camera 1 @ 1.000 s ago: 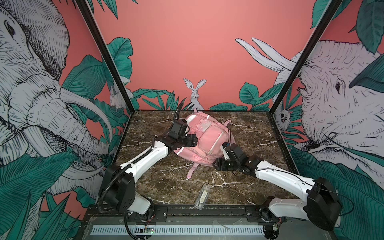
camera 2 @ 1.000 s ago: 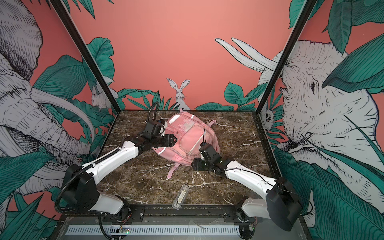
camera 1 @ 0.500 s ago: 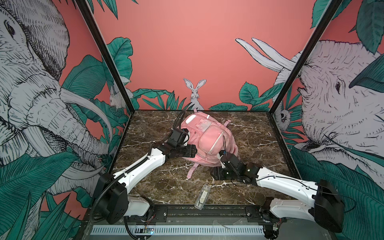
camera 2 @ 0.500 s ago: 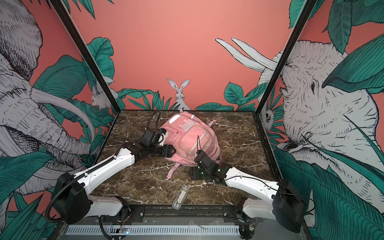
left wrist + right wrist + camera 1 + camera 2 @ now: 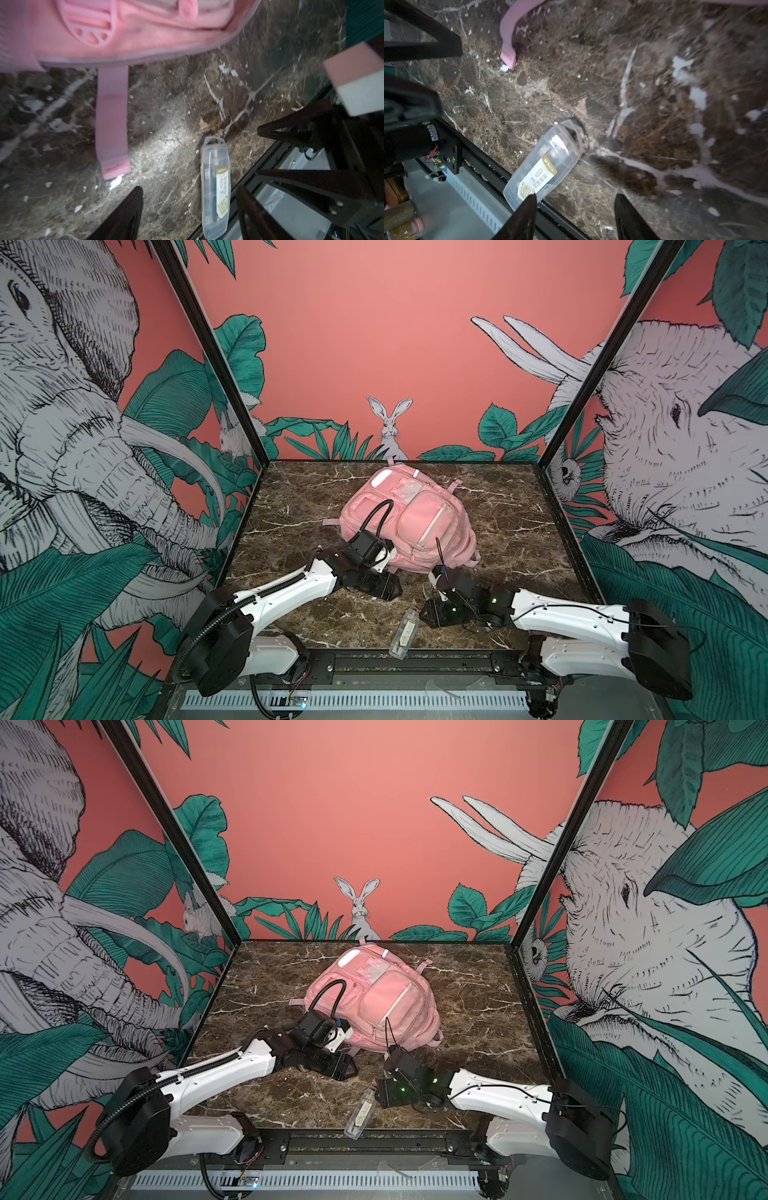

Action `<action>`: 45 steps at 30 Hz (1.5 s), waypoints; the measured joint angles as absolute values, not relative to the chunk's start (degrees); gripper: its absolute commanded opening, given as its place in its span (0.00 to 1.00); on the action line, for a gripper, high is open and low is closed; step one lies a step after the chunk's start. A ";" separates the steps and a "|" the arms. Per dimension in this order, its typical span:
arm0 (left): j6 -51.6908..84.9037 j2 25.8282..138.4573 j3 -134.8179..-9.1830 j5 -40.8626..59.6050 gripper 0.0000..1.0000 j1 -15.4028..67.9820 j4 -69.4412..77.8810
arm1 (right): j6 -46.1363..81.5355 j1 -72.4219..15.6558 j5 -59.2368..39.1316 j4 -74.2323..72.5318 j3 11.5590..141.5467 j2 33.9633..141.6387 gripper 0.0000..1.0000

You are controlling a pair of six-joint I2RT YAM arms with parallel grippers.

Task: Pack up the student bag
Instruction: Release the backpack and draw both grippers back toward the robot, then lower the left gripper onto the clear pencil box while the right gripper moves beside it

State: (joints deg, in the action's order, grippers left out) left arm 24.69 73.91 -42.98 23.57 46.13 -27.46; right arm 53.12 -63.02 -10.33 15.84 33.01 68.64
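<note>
- The student bag (image 5: 409,522) lies face-up in the middle of the marble table (image 5: 519,531), towards the back. Its front pockets look zipped, and nothing is touching it now. A second ago both arms were at its sides.
- The left gripper (image 5: 188,191) has drawn back from the bag's left flank. It now sits low in front of the bag's near edge, jaws apart and nothing between them.
- A loose pink strap (image 5: 112,124) trails from the bag's hem onto the table just ahead of that gripper. To my eye it could snag a finger on the way past.
- A clear plastic case (image 5: 405,630) lies at the near edge, one end hanging over the black front rail (image 5: 457,659), well apart from the bag. It is not yet packed, so the task is unfinished. I'd guess the arms let the bag go to fetch the case.
- The right gripper (image 5: 575,196) has also backed off the bag. It now hovers just beside the case with its jaws spread and empty, and the case shows just beyond their tips.
- Both grippers now crowd the same small case. A clumsy nudge might tip it off the edge, or the two arms might meet.
</note>
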 measured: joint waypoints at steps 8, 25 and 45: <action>24.53 72.82 -41.10 23.68 0.73 53.01 -28.27 | 56.84 -65.89 -7.14 15.59 31.55 67.42 0.57; 26.13 87.64 -51.59 10.15 0.77 67.88 -31.55 | 61.58 -61.34 5.87 28.10 22.83 42.68 0.57; 33.89 99.72 -61.01 0.99 0.73 74.22 -40.01 | 60.42 -61.34 8.60 32.80 20.49 38.22 0.53</action>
